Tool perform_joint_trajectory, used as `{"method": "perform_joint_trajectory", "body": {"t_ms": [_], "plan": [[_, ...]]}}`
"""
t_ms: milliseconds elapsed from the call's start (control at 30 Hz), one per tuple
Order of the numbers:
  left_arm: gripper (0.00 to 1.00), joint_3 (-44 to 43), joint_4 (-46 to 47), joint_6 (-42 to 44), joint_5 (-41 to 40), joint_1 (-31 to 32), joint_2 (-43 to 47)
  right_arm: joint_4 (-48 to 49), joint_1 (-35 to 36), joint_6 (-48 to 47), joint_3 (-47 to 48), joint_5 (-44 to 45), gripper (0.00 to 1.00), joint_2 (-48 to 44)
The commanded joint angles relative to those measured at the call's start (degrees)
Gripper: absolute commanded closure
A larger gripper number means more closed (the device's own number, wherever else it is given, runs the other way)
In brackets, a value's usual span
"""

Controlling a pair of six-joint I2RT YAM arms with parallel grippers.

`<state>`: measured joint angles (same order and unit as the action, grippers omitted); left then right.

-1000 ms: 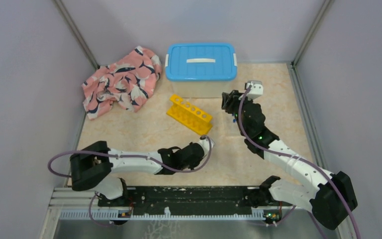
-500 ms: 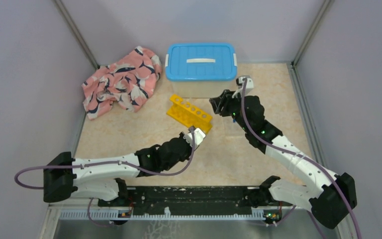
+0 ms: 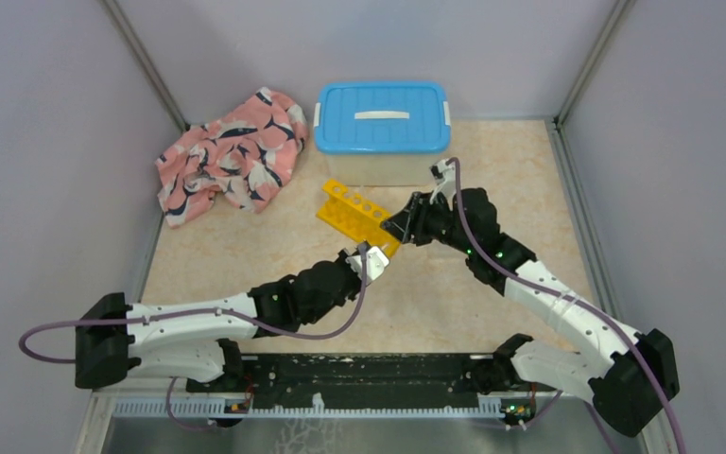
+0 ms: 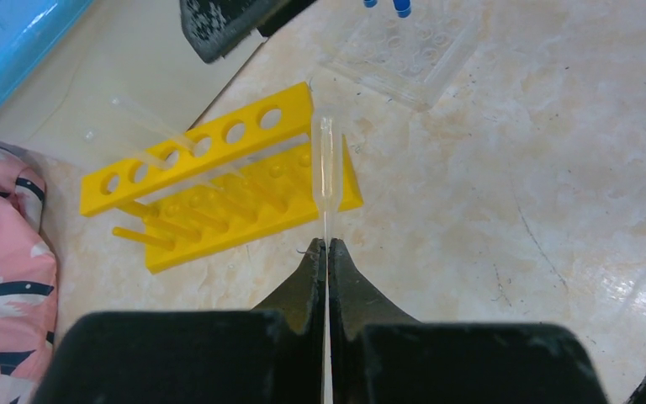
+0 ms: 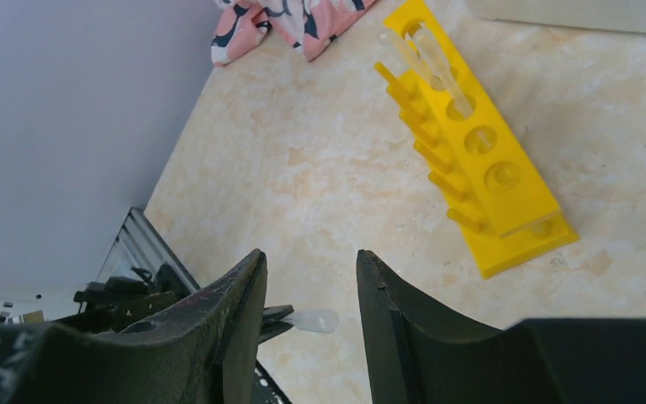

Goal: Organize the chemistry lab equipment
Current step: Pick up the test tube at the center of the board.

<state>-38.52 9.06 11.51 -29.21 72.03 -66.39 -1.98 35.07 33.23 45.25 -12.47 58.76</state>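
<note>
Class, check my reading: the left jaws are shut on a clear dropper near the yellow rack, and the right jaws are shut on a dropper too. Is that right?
Not quite. The right gripper holds nothing: the right wrist view shows its jaws apart with nothing gripped between them. The rest stands: the left gripper is shut on a clear dropper near the yellow rack.
</note>
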Motion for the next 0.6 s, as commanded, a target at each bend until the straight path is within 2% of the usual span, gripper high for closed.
{"method": "perform_joint_trajectory", "body": {"t_ms": [0, 567], "plan": [[1.00, -0.7, 1.9, 2.8, -1.0, 0.3, 1.7, 1.5, -0.4, 2.1, -1.1, -4.4, 0.56, -2.1], [1.00, -1.0, 3.5, 4.7, -1.7, 0.3, 2.7, 7.6, -0.4, 6.3, -4.9, -11.2, 0.58, -1.4]]}}
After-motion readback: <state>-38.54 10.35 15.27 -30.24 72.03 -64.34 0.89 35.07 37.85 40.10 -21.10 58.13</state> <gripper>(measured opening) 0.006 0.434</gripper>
